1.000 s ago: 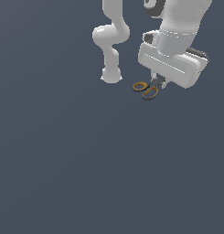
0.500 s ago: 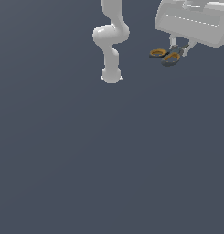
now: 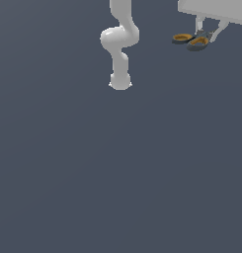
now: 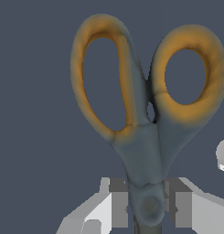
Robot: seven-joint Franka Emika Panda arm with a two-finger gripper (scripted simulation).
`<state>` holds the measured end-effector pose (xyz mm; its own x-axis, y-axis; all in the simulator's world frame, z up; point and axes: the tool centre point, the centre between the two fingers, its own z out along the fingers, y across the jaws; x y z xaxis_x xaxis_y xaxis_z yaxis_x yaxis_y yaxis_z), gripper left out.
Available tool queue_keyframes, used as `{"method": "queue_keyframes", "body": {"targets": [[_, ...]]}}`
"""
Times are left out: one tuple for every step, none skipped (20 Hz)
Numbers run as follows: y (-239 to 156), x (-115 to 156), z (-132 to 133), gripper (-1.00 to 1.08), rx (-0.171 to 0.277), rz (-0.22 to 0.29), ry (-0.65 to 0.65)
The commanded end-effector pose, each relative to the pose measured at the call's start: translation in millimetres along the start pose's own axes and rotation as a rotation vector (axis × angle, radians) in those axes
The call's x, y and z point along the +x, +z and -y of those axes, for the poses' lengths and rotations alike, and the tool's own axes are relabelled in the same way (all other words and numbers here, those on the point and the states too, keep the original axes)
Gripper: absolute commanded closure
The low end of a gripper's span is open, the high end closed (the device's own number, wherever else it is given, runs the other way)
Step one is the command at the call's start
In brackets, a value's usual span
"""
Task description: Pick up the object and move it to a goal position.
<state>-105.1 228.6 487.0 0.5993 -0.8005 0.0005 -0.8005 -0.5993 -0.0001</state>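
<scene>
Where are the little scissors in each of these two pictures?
Exterior view: the scissors are near the top right corner, hanging under the hand.
Wrist view: the scissors fill the middle, rings away from the hand, which grips them near the pivot.
Shared landmark: the two orange ring handles, side by side in both.

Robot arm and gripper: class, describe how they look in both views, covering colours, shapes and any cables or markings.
The arm is glossy white, made of rounded tubular links on a small round base. The gripper has a white boxy body, with pale grey angular fingers bearing darker grey pads. No cables or markings are visible in either view.
</scene>
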Motion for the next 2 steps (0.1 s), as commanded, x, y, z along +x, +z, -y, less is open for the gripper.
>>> {"method": "queue_keyframes", "body": {"targets": [[-3.6, -1.8, 0.1, 1.08, 0.0, 0.0, 0.001], [-3.8, -1.9, 0.1, 1.08, 0.0, 0.0, 0.001]]}}
